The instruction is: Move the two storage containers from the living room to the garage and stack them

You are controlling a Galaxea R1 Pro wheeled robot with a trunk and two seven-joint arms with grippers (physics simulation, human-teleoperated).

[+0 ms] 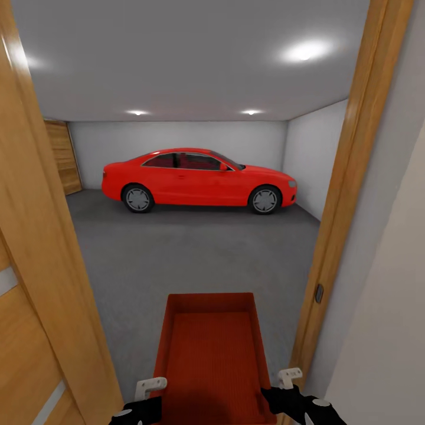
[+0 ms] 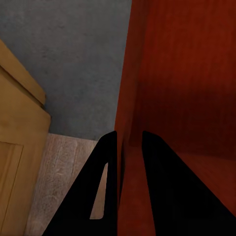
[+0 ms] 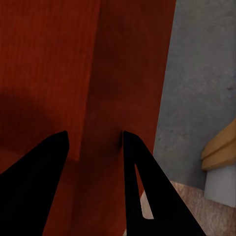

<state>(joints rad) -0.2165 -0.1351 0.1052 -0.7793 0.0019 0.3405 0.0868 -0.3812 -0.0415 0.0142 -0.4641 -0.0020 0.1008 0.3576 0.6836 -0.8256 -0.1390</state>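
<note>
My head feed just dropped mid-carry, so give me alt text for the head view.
An orange-red storage container is held out front, the left gripper and right gripper on its side walls, in a wood-framed doorway. Beyond lies the garage's grey concrete floor, with a red car parked broadside at the back wall.

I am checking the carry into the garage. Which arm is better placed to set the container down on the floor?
Neither alone. The left gripper pinches the orange-red storage container's left wall and the right gripper straddles its right wall, so both should lower it together onto the grey garage floor.
</note>
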